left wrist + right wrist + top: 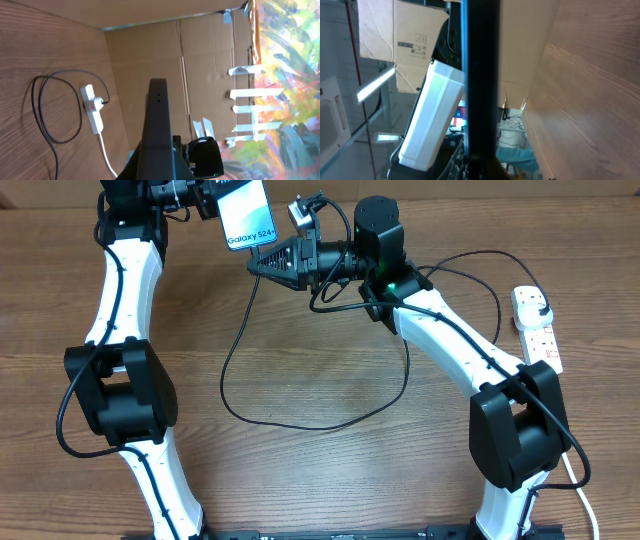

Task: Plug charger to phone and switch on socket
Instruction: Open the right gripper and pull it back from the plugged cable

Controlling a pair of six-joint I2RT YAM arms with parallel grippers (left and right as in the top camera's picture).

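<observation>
The phone (248, 215), its light-blue screen lit, is held up off the table at the top left, with my left gripper (215, 198) shut on it. The left wrist view shows the phone (159, 125) edge-on as a dark slab rising from my left gripper (159, 162). My right gripper (256, 264) points left at the phone's lower end, shut where the charger cable (232, 340) leaves its tip. The connector tip is hidden. The cable loops over the table to a black plug (541, 313) in the white socket (537, 335) at the right edge.
A cardboard wall (200, 60) with tape strips stands behind the table. In the right wrist view a dark edge-on bar (480, 75) fills the middle, with the left arm's white link (430, 120) beside it. The socket (92, 107) and cable loop (45, 110) lie on wood.
</observation>
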